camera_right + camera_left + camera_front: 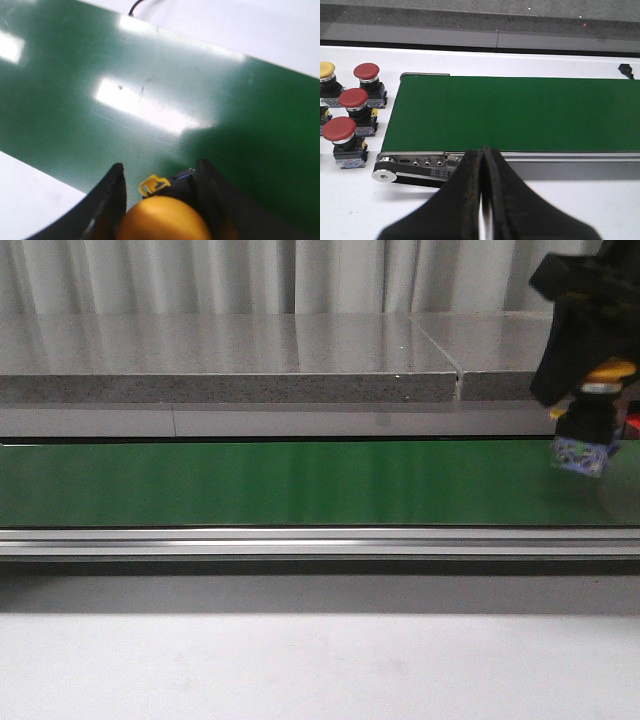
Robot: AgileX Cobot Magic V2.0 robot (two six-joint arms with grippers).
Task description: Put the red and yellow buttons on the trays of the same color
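Observation:
My right gripper hangs at the far right over the green conveyor belt, shut on a yellow button whose black body and blue base point down toward the belt. In the right wrist view the yellow button fills the space between the black fingers. My left gripper is shut on nothing, near the belt's end roller. Beside that end stand three red buttons and another yellow button on the white table. No trays are in view.
A grey stone ledge runs behind the belt. The belt's aluminium rail lies along its near side, with white table in front. A black cable end lies past the belt's far side.

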